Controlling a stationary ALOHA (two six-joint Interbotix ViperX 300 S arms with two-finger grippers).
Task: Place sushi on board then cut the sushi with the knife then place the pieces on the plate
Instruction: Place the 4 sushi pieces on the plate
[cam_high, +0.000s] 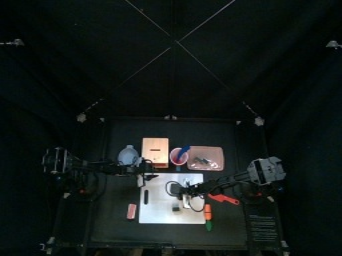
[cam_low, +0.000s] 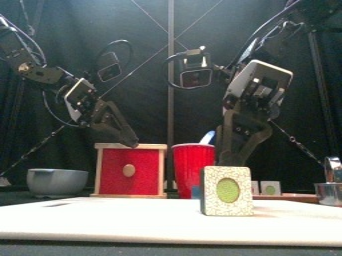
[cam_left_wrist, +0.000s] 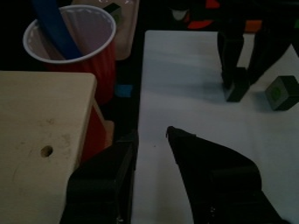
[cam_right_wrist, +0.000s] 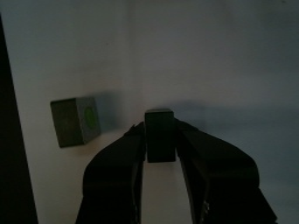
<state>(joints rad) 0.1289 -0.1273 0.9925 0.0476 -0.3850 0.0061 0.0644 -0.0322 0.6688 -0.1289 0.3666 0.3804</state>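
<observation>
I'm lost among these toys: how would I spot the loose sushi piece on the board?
Find the big white board lying at the front. On it, beside the right gripper, stands the sushi piece: a small pale block with a green centre, free of the jaws, which pinch a dark block.

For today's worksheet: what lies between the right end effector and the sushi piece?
Only bare white board separates right end effector from sushi piece, per the right wrist view.
</observation>
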